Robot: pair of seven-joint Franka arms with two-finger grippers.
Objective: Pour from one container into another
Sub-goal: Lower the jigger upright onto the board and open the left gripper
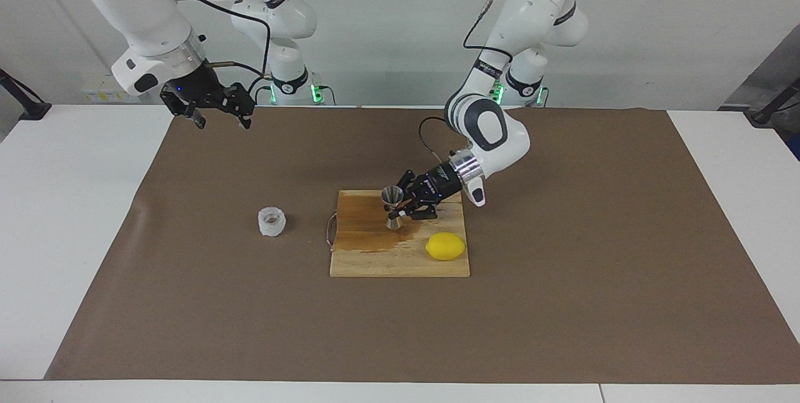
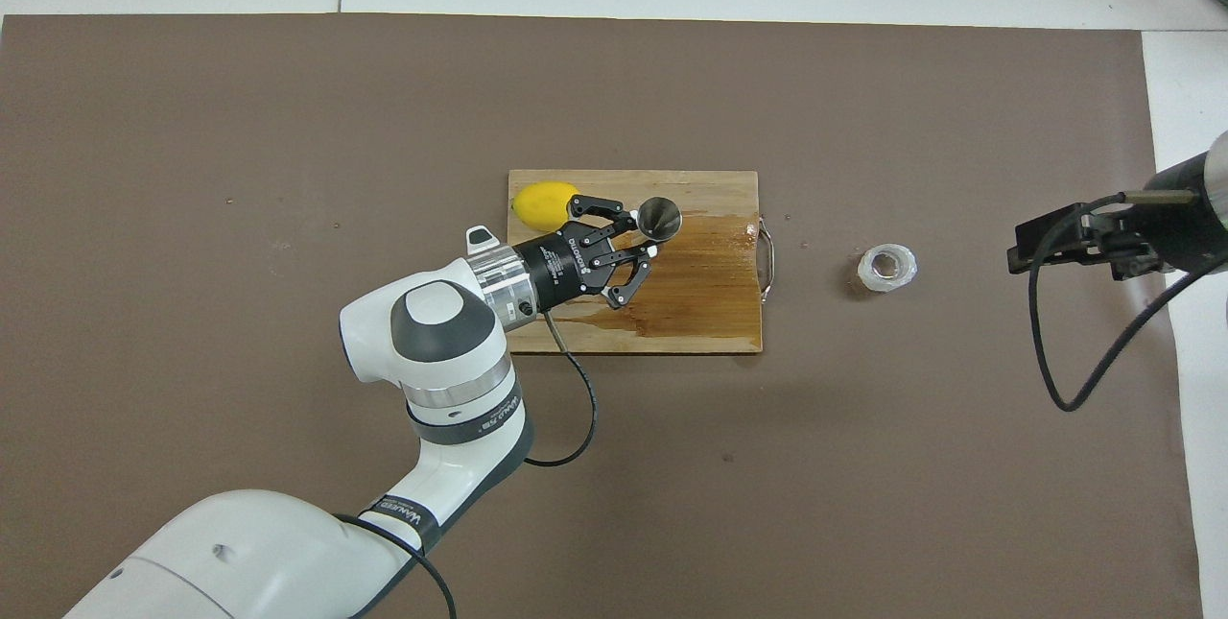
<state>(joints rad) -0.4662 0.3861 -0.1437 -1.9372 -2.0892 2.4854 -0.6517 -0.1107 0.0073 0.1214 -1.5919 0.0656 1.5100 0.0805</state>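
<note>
The silver hourglass jigger (image 1: 392, 205) (image 2: 660, 217) stands upright low over the wet patch of the wooden cutting board (image 1: 375, 262) (image 2: 710, 326). My left gripper (image 1: 404, 208) (image 2: 646, 236) is shut on its narrow waist, coming in from the left arm's end. I cannot tell whether its foot touches the board. The crinkled translucent cup (image 1: 271, 221) (image 2: 886, 267) sits on the brown mat beside the board's handle, toward the right arm's end. My right gripper (image 1: 222, 120) (image 2: 1065, 240) waits open in the air over the mat's edge, holding nothing.
A yellow lemon (image 1: 445, 246) (image 2: 543, 202) lies on the board's corner farthest from the robots, at the left arm's end. A dark wet stain covers much of the board. A metal handle (image 1: 329, 231) sticks out of the board toward the cup.
</note>
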